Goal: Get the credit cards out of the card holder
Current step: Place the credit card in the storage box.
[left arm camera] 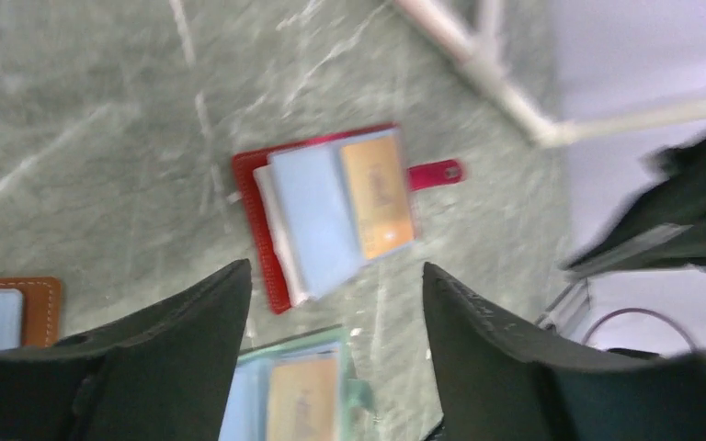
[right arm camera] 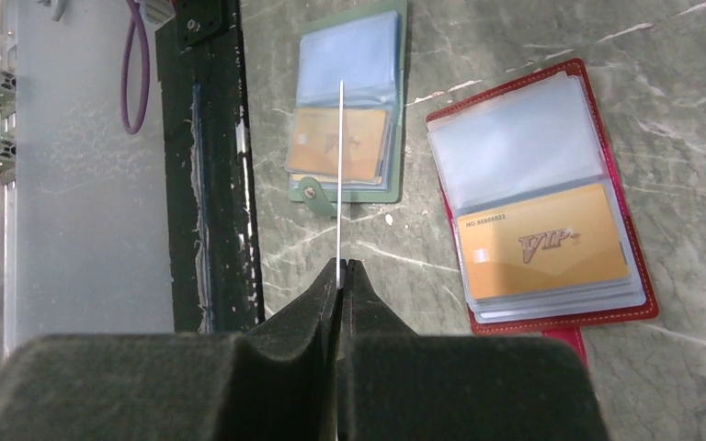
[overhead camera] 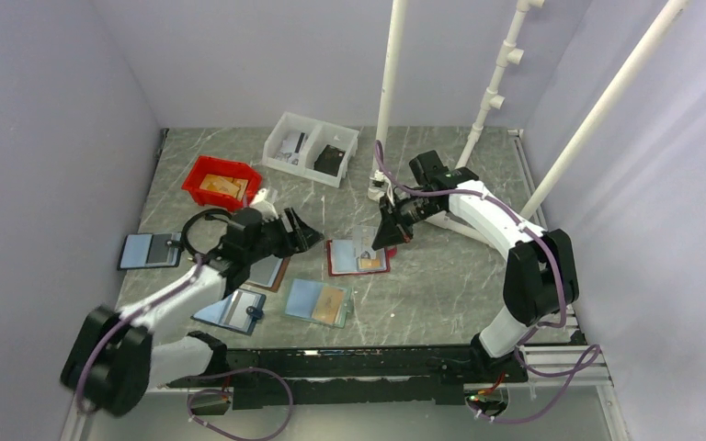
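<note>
The red card holder (right arm camera: 515, 147) lies open and flat on the table (overhead camera: 441, 276), between your two arms. An orange card (right arm camera: 542, 243) sits in its front sleeve, under the clear plastic. Your right gripper (right arm camera: 340, 266) is pressed together on a thin card (right arm camera: 340, 165), which looks see-through and whitish from above, and hangs above the table near the holder's edge. Your left gripper (left arm camera: 335, 276) is spread wide with nothing between the fingers, and it hovers at the holder's other side.

What can go wrong: the thin card is held only at one end, so a quick swing may let it slip or turn. If you set it down on the teal holder (right arm camera: 368, 55) just beside, it will mix with the wrong cards. Nothing pins the red holder, so I judge that pulling the orange card could drag the whole holder along.

Hard to make out: how many cards hide behind the orange one. The left wrist view is blurred.
</note>
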Tool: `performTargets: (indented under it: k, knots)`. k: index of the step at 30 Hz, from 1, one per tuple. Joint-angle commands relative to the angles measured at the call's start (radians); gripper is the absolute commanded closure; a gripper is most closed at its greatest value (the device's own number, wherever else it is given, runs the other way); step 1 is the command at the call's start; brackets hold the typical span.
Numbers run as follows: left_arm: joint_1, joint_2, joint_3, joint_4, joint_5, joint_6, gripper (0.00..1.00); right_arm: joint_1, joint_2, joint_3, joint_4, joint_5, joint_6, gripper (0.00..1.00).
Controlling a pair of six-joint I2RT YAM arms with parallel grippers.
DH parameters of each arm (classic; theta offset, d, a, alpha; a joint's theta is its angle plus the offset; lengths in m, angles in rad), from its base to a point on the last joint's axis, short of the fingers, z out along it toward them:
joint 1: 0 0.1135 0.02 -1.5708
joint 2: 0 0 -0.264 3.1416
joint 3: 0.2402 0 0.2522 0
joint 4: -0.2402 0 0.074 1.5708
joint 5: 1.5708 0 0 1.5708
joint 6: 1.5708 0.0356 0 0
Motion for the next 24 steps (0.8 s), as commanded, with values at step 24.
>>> performTargets:
  k: [24]
  knots:
    - [-0.091,-0.145,0.014,0.295,0.346,0.075,0.05,0.010,0.022,0.051,-0.062,-0.124,-0.079,1.00]
